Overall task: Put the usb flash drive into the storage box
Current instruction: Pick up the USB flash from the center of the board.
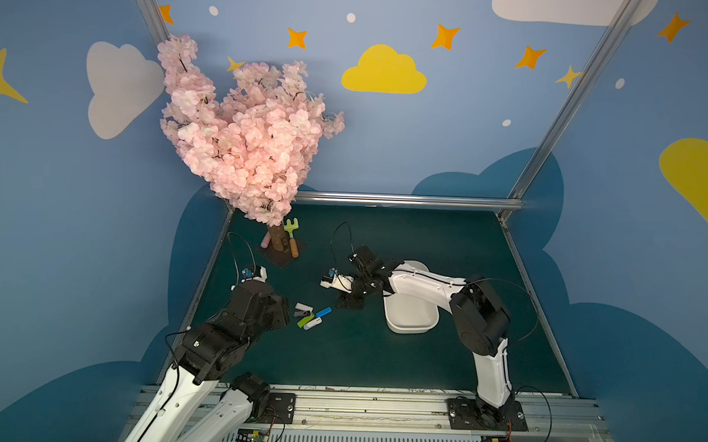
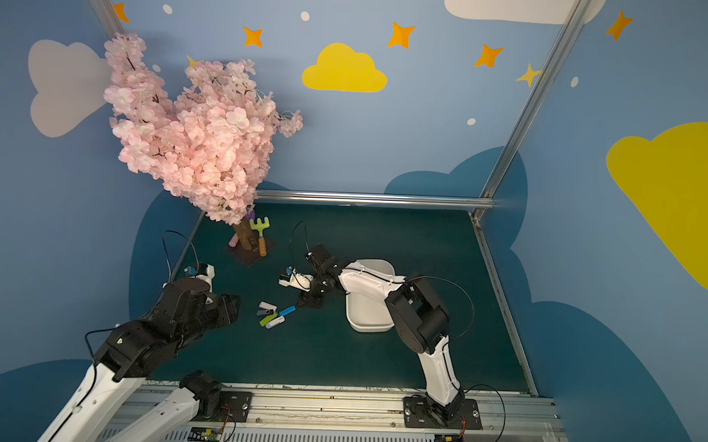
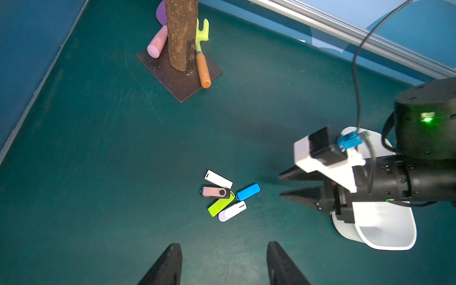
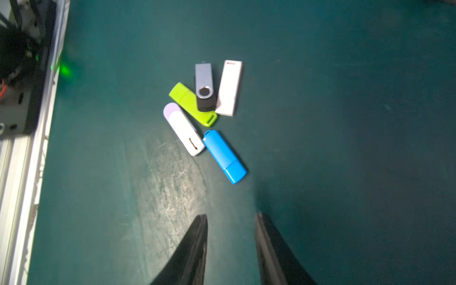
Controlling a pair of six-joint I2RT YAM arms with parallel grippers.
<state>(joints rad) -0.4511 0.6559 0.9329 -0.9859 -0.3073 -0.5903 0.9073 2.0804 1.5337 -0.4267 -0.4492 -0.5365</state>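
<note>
We see five USB flash drives bunched together on the green worktop (image 1: 380, 360), left of its middle and nearer the front edge than the far one. The right gripper (image 4: 230, 216) points at the bunch with its jaws a little apart and nothing between them. The blue drive (image 4: 224, 156) is the closest one to it, near the fingertips but apart from them. We cannot tell whether those tips touch the worktop. Past the blue drive lies the white drive with a lilac cap (image 4: 183, 129), its slotted end just beside the blue one's loop end. Next comes the lime-green drive (image 4: 187, 100), with the black swivel drive (image 4: 204, 86) and its grey metal clip lying across it. The flat white drive (image 4: 229, 87) rests against the swivel drive's side. The left gripper (image 3: 223, 243) stands on the other side of the bunch, well apart from it, with its jaws spread wide and empty. The storage box (image 1: 409, 329) sits near the middle of the worktop, to the right of the drives. The right arm crosses over its far half, and the part of its floor that we can see is bare white. All five drives lie outside it.
</note>
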